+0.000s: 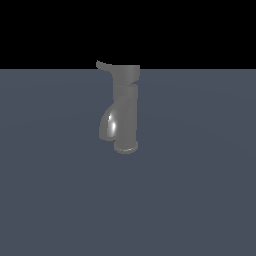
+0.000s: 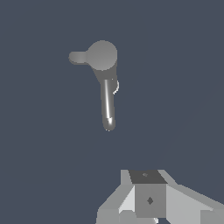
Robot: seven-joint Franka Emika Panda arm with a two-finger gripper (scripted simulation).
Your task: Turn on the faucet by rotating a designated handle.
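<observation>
faucet (image 1: 125, 112) untouched, arm not in reach of it yet

best bet imo: come in beside the handle (image 1: 104, 65) tip and push sideways around the cap, not the fat spout. grey glossy tap, upright, mid tabletop (image 1: 200, 200), well off every edge. gripper (image 2: 148, 201) well apart from it, can't tell if fingers are spread or closed.

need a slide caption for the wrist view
Top-down wrist view: grey faucet with its thin handle jutting sideways from the cap, the claw hanging well clear of both.
</observation>
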